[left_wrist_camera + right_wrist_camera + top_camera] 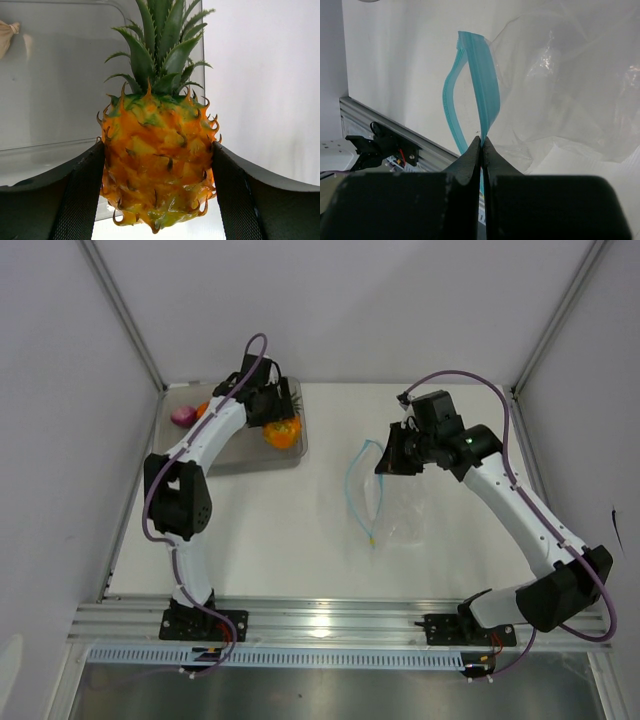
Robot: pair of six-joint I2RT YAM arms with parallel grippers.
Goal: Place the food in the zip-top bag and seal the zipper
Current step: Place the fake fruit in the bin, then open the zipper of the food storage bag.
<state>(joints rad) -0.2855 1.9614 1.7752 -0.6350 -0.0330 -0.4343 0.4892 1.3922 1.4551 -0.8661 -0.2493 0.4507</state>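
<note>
**While the left claw (157,192) clasps the pineapple (157,150), the right claw (481,144) pinches the bag's zipper (485,95)**

Where I stand, two arms reach over a white bench (290,540). At the far left, the left claw's two dark fingers (75,195) are part open, pressed against either side of an orange-yellow toy pineapple that is tipped on its side, green leaves to the back, at the right end of a grey translucent tray (235,458). I cannot tell whether the fruit touches the tray floor. A purple-red onion (183,417) and a round orange (203,409) lie at the tray's far left end; a small beige bulb (6,35) rests inside it too. Well apart, to the right, the right claw's fingers are closed on the light blue zipper strip, holding one lip of the clear zip-top bag (400,515) up so the mouth gapes in a loop. The crinkled bag body lies on the bench.
</note>
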